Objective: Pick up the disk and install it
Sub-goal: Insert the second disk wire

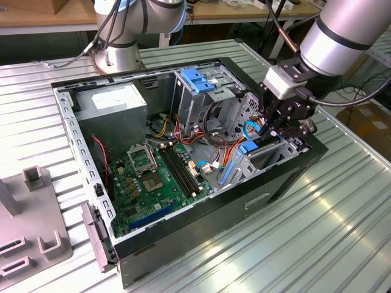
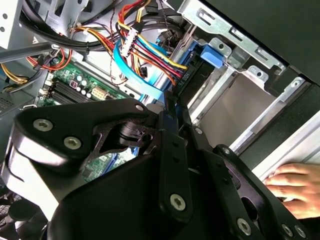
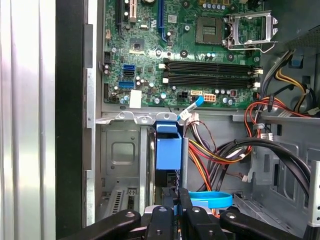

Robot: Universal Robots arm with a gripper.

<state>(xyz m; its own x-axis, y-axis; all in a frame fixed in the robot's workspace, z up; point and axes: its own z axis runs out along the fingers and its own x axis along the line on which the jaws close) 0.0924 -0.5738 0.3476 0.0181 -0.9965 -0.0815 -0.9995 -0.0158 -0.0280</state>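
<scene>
The disk (image 3: 168,150) stands on edge in the lower drive bay of the open computer case (image 1: 287,183), at the exterior view's right. Its light-blue carrier rail (image 2: 216,54) shows along its edge, and the disk (image 1: 247,150) sits between the bay's metal walls. My gripper (image 1: 276,131) hangs straight over that bay. Its black fingers (image 3: 161,210) lie close together, shut on the disk's near edge in both wrist views. Most of the disk's flat face is hidden inside the bay.
Bundled orange, red and black cables (image 3: 220,150) and a blue flat cable (image 2: 135,70) crowd beside the bay. The motherboard (image 1: 153,177), power-supply box (image 1: 113,101) and blue-topped drive cage (image 1: 197,79) fill the case. A person's hand (image 2: 295,187) rests just outside it. A grey fixture (image 1: 30,226) stands at the exterior view's left.
</scene>
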